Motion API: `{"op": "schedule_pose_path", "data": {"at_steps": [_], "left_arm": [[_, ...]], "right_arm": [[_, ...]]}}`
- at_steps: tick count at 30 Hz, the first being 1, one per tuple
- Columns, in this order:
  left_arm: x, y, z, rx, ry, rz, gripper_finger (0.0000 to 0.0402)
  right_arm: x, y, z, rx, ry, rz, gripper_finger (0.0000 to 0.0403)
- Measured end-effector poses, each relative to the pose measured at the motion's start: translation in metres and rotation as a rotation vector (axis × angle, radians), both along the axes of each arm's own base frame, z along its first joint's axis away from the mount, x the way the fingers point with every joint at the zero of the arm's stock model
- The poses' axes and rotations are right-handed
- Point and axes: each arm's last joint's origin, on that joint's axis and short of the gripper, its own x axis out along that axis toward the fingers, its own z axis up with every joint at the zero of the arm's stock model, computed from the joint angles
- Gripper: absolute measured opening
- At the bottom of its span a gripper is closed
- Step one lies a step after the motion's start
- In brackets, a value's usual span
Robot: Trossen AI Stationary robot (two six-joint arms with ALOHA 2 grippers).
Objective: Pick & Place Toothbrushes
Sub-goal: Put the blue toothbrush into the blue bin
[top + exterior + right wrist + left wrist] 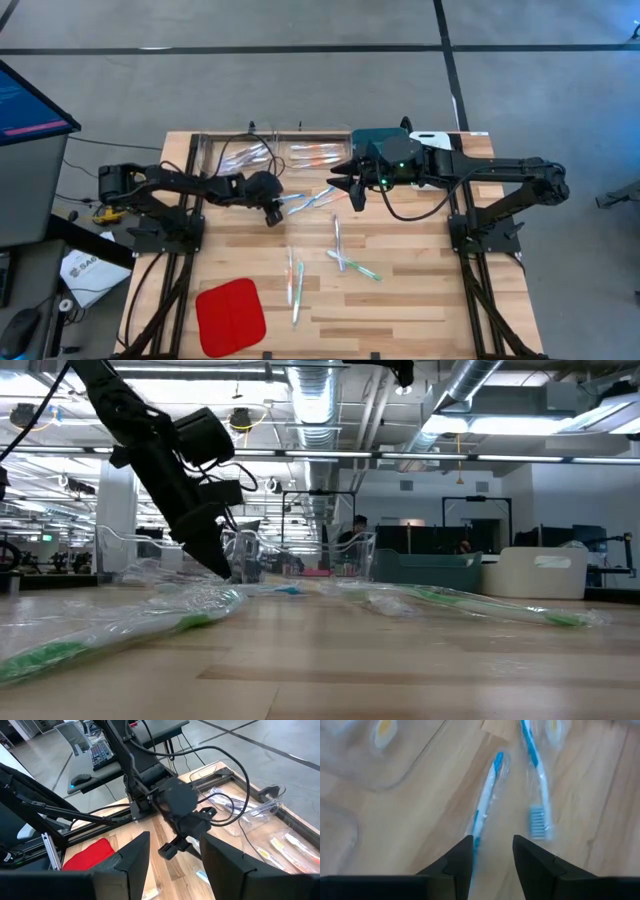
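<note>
The left hand (pixel 272 214) hangs released, fingers straddling a blue toothbrush (pixel 485 795) near the clear bins (pixel 235 155) at the bench's (pixel 420 300) far edge. The right hand (pixel 345 185) hovers released nearby. Green toothbrushes (pixel 352 265) lie mid-bench; only the high and right wrist views show the red pad (pixel 230 315).

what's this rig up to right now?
Sorting toothbrushes. The left gripper is low over the table, fingers open around a blue toothbrush, not yet closed on it. A second blue one lies beside. The right gripper hovers open and empty near the clear bins, which already hold some. Several green toothbrushes remain loose by the red pad.
</note>
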Motion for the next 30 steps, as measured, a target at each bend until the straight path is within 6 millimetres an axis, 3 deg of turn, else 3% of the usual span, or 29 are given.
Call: {"op": "schedule_pose_path", "data": {"at_steps": [7, 12, 22, 30], "left_arm": [[0.017, -0.016, 0.023, -0.134, -0.175, 0.297, 0.0108], [0.025, -0.022, 0.043, -0.198, -0.24, 0.47, 0.0024], [0.025, -0.021, 0.037, -0.322, -0.394, 0.874, 0.0001], [0.045, -0.023, 0.009, -0.254, -0.384, 1.019, 0.0]], "right_arm": [[0.0, 0.0, 0.0, 0.007, -0.001, -0.003, 0.0168], [0.0, 0.001, -0.001, 0.012, 0.008, 0.0, 0.0168], [-0.003, 0.002, -0.006, 0.029, 0.065, 0.045, 0.0168], [-0.019, 0.003, -0.003, -0.049, 0.139, 0.085, 0.0163]]}}
